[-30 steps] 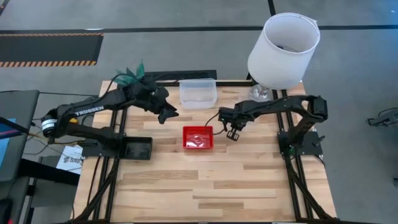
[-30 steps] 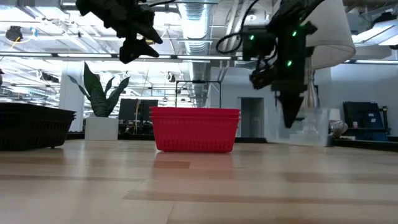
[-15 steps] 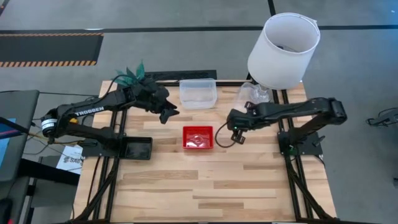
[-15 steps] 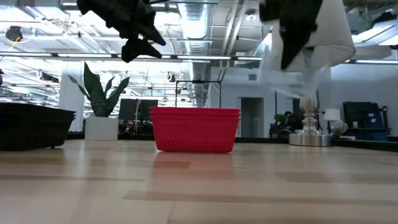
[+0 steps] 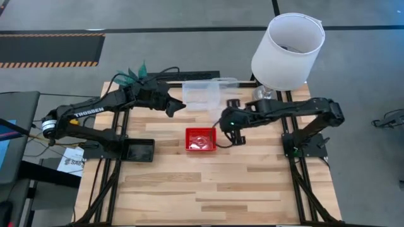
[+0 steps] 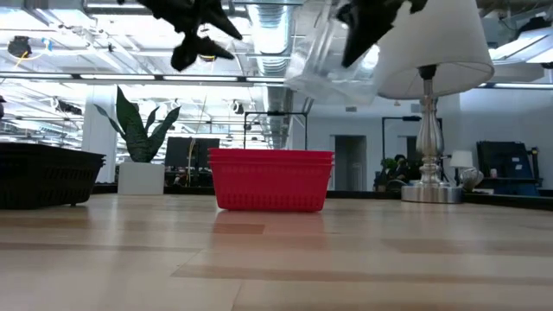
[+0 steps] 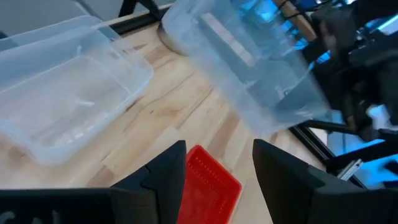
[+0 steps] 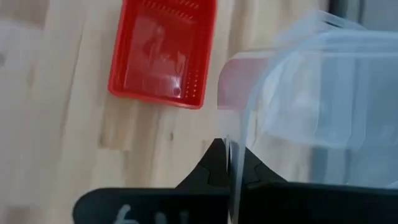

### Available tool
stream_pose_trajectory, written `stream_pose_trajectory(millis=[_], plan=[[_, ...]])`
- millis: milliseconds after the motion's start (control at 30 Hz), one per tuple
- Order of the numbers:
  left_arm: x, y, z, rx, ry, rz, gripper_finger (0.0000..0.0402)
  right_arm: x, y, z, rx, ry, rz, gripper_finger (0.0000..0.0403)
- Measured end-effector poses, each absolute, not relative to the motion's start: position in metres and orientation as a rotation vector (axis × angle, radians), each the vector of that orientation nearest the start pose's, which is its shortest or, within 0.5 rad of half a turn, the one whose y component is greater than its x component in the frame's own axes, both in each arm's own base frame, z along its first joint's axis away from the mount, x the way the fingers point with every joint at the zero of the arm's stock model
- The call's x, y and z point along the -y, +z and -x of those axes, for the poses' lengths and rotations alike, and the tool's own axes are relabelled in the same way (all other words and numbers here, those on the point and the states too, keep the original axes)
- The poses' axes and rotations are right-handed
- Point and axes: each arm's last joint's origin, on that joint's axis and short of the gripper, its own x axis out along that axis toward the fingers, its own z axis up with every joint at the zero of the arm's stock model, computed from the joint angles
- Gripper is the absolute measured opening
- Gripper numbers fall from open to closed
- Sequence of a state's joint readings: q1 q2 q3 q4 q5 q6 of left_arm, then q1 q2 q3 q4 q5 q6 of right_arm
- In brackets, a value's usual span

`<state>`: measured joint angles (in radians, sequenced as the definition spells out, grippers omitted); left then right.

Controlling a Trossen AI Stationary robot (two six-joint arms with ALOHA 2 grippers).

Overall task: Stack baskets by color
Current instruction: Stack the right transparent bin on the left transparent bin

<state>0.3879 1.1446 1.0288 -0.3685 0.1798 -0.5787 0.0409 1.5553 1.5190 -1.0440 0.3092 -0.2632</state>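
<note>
A clear basket point(image 5: 222, 86) hangs high over the table's far middle, with my right gripper point(image 5: 228, 112) shut on it; the low view shows this clear basket point(image 6: 333, 65) tilted, well above the red one. A second clear basket point(image 5: 197, 96) rests on its base on the table just beyond. A red basket point(image 5: 201, 139) sits mid-table. A black basket point(image 5: 137, 150) sits at the left. My left gripper point(image 7: 217, 168) hovers open, holding nothing, left of the clear baskets. My right gripper pinches the lifted clear basket's thin wall at its rim point(image 8: 231, 144) between its two fingers, which slant downward from the table's right side. The basket is clear of the table and tilted, and it reaches out beyond the fingertips.
A white lamp point(image 5: 287, 50) stands at the far right corner, close to my right arm. A green plant point(image 5: 132, 75) stands at the far left. The near half of the wooden table point(image 5: 208, 189) is bare.
My right gripper has risen from table height beside the lamp base, lifting the clear basket clear. It has carried the basket toward the table's left, over the far middle, and has rolled so that the basket tips. My left gripper has risen a little and turned.
</note>
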Motion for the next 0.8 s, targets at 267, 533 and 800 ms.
stream_pose_trajectory(millis=[267, 533, 800], plan=[[-0.072, 0.378, -0.218, -0.456, 0.531, 0.708, 0.0172, 0.018, 0.321, -0.346, -1.206, 0.128, 0.464, 0.0001], [-0.068, 0.372, -0.234, -0.387, 0.781, 1.033, 0.0172, 0.025, 0.308, -0.392, -1.298, 0.112, 0.443, 0.0000], [-0.082, 0.360, -0.252, -0.377, 0.788, 1.182, 0.0170, 0.018, 0.303, -0.420, -1.311, 0.098, 0.567, 0.0000]])
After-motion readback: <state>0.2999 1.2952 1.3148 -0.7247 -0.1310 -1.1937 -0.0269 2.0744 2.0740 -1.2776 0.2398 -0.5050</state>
